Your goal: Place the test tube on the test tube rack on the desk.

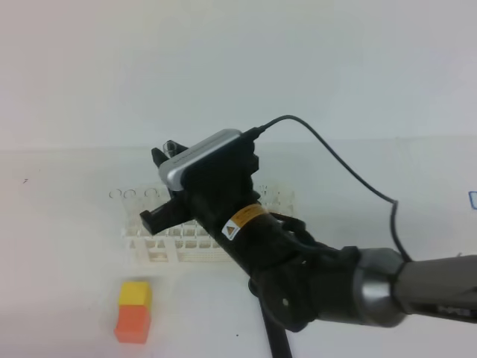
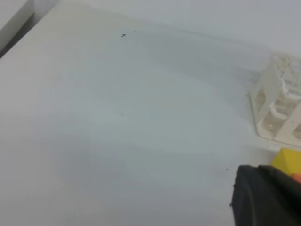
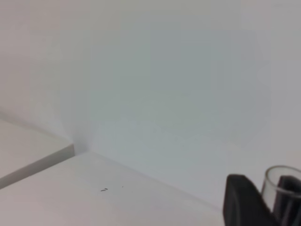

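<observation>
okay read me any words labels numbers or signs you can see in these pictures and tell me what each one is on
No word or number can be read anywhere.
Orange label with a black warning triangle, on the right arm's wrist: a sign, its text too small to read.
Pale lettering low on the right arm's link: blurred, unreadable.
Blue mark at the right edge of the desk: cut off, unreadable.
Both wrist views: no text.

My right arm point(image 1: 298, 268) hides much of the test tube rack point(image 1: 160, 242); the test tube point(image 3: 282, 188) is cut off below.
</observation>
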